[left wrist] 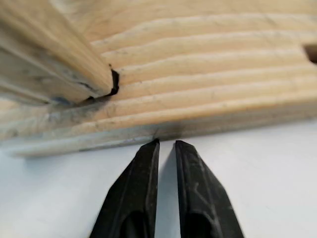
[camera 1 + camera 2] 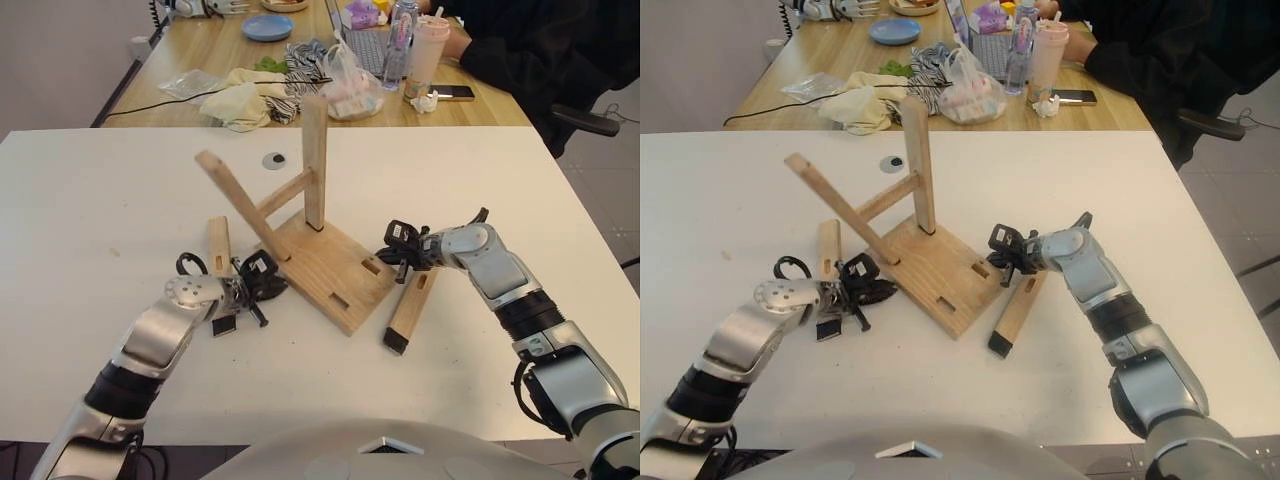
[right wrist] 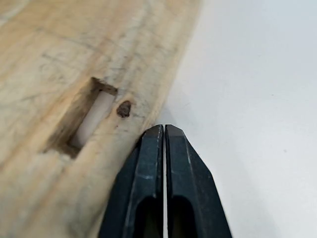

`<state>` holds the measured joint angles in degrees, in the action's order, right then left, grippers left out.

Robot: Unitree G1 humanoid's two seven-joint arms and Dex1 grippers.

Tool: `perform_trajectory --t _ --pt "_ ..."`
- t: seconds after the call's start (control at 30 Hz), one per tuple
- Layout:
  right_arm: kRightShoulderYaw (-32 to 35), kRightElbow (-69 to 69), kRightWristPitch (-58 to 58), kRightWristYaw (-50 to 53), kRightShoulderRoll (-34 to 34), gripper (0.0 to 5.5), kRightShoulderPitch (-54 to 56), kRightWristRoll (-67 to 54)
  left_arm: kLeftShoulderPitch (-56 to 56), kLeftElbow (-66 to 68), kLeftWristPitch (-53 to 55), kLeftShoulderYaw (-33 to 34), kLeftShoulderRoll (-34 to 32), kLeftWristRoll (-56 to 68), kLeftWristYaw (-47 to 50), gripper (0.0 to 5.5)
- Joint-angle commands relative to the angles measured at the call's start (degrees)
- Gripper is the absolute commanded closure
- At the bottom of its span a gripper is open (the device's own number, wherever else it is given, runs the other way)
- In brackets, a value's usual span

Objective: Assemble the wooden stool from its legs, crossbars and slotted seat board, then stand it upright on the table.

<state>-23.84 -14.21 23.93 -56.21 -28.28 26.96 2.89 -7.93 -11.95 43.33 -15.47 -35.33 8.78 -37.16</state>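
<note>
Both closed empty, left end effector (image 2: 270,290) and right end effector (image 2: 392,262) flank the seat board (image 2: 320,265); loose leg (image 2: 410,312) lies just beside the right one, lengthwise toward the robot.

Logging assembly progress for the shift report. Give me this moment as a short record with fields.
seat board: flat on the table
fitted legs: upright leg and leaning leg, joined by a crossbar
empty slots: two, slot one and slot two
loose legs: left loose leg and right loose leg, both lying on the table
left gripper: at the board's edge, fingers nearly together, holding nothing
right gripper: at the board's edge, fingers together, holding nothing
</note>
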Motion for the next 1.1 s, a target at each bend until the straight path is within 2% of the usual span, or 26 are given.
perform_trajectory --t 0.03,0.23,0.37,0.43,0.5,0.57,0.67,0.77,0.97,1.1 --pt "-1.6 4.8 3.2 -1.9 0.0 5.42 -1.8 -0.5 -4.0 8.3 -1.0 -3.1 5.2 -1.9 1.2 4.96" --pt "1.3 6.9 6.7 0.4 0.7 5.42 -2.3 -2.4 -8.9 18.5 -4.5 -2.0 14.6 -2.4 4.7 4.96" --pt "2.6 8.3 8.4 0.9 0.3 5.42 -2.9 -3.0 -10.9 23.4 -6.8 -1.3 17.0 -3.2 5.8 4.96" --pt "7.0 9.7 10.0 3.3 -0.3 5.15 -2.7 -4.1 -11.7 25.0 -8.2 0.4 17.9 -3.7 7.7 4.94" --pt "14.2 10.5 13.1 6.6 -1.4 4.78 -0.9 -6.4 -11.0 23.4 -8.6 3.3 18.1 -2.9 9.1 4.94" --pt "22.3 9.6 16.9 8.3 -5.5 4.52 1.7 -9.1 -8.7 19.4 -8.4 7.2 17.5 -1.3 10.3 4.94" --pt "26.7 6.0 18.4 6.4 -13.8 4.11 0.3 -9.5 -4.0 11.6 -6.9 11.5 15.0 -0.3 10.9 4.94" --pt "27.4 1.9 18.4 4.0 -19.5 3.60 -4.2 -9.3 -1.4 4.7 -4.6 15.5 13.5 1.2 11.7 4.94" --pt "26.6 3.7 23.8 1.1 -20.7 2.53 -11.2 -12.5 -2.9 -3.3 -0.4 18.4 12.7 3.2 12.7 4.94" --pt "24.7 4.2 24.7 0.9 -20.5 2.50 -14.5 -12.7 -3.6 -6.2 0.9 18.1 12.4 4.2 12.7 4.94"
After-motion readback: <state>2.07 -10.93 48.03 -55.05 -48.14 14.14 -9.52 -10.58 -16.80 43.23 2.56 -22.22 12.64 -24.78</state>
